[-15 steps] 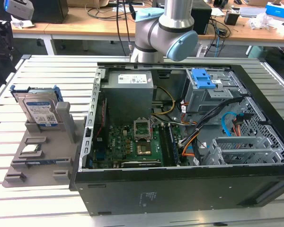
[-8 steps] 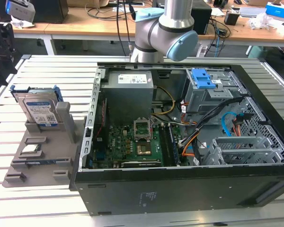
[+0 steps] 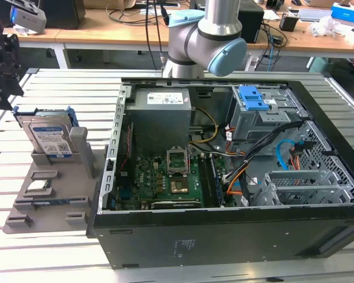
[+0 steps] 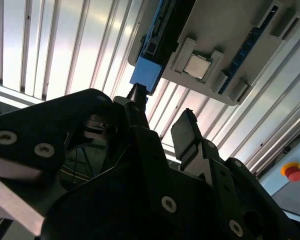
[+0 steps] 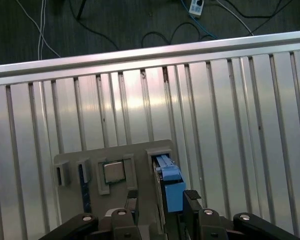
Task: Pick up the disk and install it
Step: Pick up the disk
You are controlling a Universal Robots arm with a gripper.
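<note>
Black tool (image 5: 162,195) hangs over the upright disk (image 5: 168,172), fingers (image 5: 192,196) spread, gripping nothing.

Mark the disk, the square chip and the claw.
disk (image 3: 50,140), exterior view, on its label.
chip (image 5: 114,172), first wrist view, its top face.
claw (image 5: 162,195), first wrist view, midway between its fingertips.

The disk (image 3: 47,137) at the exterior view's left is silver, its label white and blue, its frame blue. The holder (image 3: 53,213) is grey, the computer case (image 3: 224,239) black, the table (image 3: 47,259) striped silver.
</note>
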